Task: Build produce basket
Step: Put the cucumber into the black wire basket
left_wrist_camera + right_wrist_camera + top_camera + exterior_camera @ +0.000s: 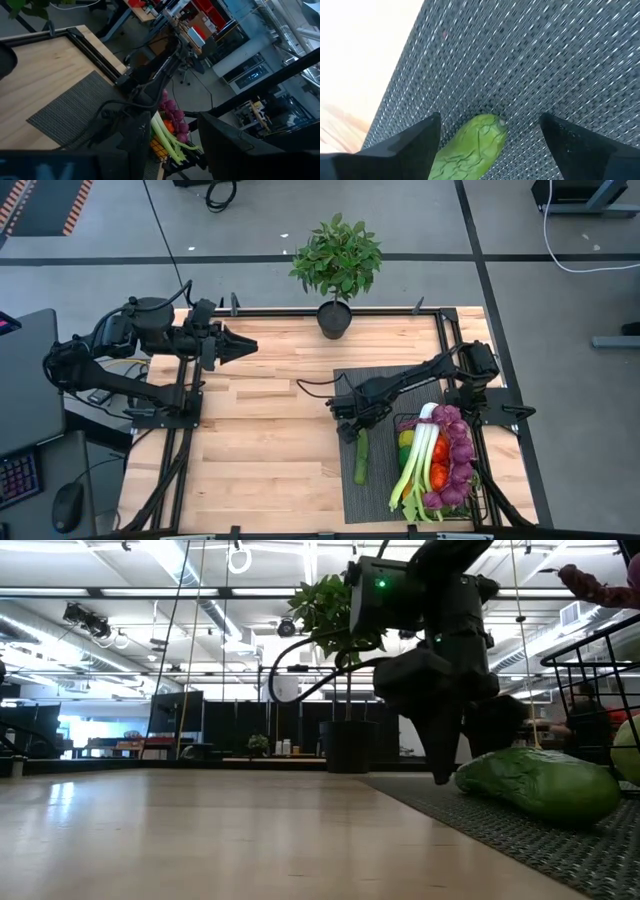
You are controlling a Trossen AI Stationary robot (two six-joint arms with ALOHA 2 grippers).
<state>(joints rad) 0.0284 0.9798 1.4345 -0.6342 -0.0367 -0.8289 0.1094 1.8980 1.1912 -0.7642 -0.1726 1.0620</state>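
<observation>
A green cucumber (361, 457) lies on the dark ribbed mat (380, 385), left of the black wire basket (479, 498). The basket holds a leek (420, 455), purple onions (458, 450) and other produce. My right gripper (490, 120) points down over the cucumber's far end (470, 145). It is open, one finger on each side, and I see no touch. In the low view its fingertip (440, 775) hangs just above the mat, beside the cucumber (540, 785). My left gripper (240, 345) waits raised at the far left, open and holding nothing.
A leafy plant in a black pot (335, 318) stands at the table's far edge, behind the mat. Bare wood (260, 450) spreads between the two arms. Black frame rails (445, 330) run along the table's sides.
</observation>
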